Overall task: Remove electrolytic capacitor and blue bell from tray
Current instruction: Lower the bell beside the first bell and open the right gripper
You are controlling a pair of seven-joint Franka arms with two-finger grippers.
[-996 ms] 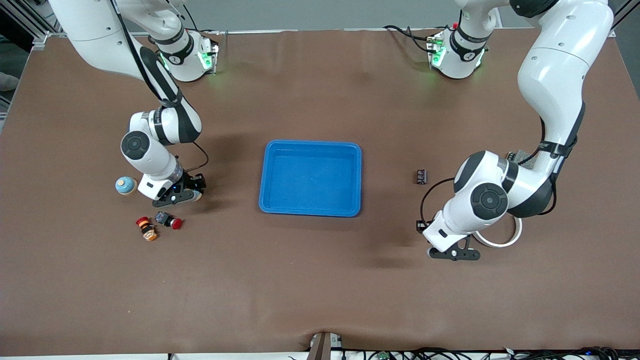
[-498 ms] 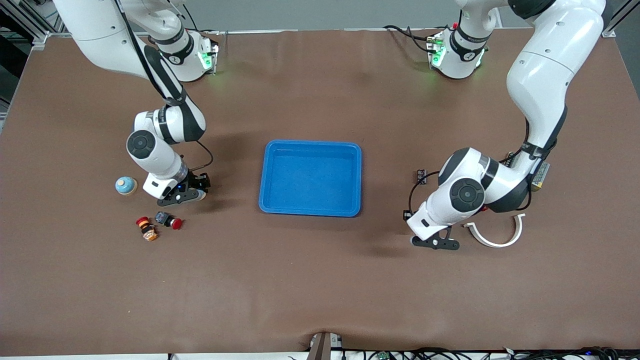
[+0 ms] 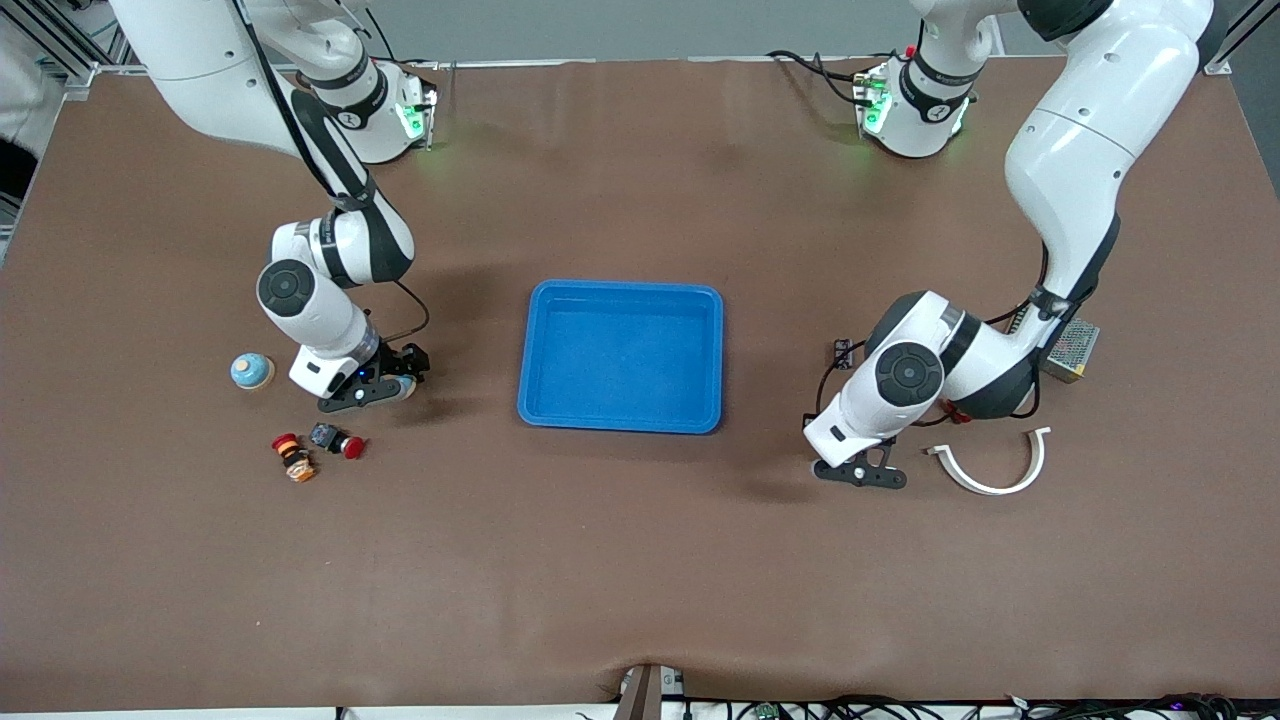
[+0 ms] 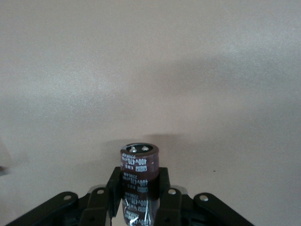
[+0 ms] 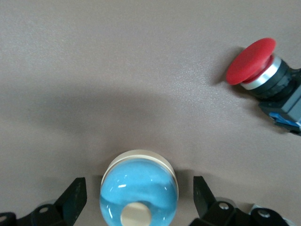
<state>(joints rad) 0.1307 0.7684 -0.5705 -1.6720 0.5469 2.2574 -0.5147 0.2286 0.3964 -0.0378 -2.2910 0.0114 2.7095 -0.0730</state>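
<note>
**Front view.** A rectangular blue plastic tray (image 3: 620, 300) lies in the middle of the brown tabletop (image 3: 620, 560).

Toward the right arm's end of the tray:
- The right claw (image 3: 375, 392) is low over the tabletop.
- A small blue dome on a pale base (image 3: 251, 371) stands farther out from the tray than the claw.
- A black switch with a red mushroom cap (image 3: 337, 440) lies nearer the camera than the tray's near edge.
- A red-and-orange button piece (image 3: 293, 457) lies just beside that switch.

Toward the left arm's end of the tray:
- The left claw (image 3: 862, 477) hangs over bare tabletop.
- A white curved plastic strip (image 3: 990, 472) lies farther out from the tray than the claw.
- A small black component (image 3: 843, 352) lies near the tray's side, partly under the arm.
- A grey metal mesh box (image 3: 1070, 350) sits well out from the tray.

This view does not show what either claw holds.

**Left wrist view.** The left claw (image 4: 138, 197) is clamped on a dark brown cylindrical capacitor with white lettering (image 4: 138, 165). Its black fingers (image 4: 164, 193) press on both sides of the can. The can's end with the metal terminals points away from the wrist, over bare tabletop.

**Right wrist view.** The right claw (image 5: 138, 186) stands wide open. A round bell with a glossy blue dome, cream rim and pale knob (image 5: 138, 197) sits between the black fingers (image 5: 75, 200). There is a clear gap on each side of the bell, so neither finger touches it. The red-capped switch (image 5: 263, 75) lies on its side near the bell. I cannot tell from this view whether the bell rests on the tabletop.
</note>
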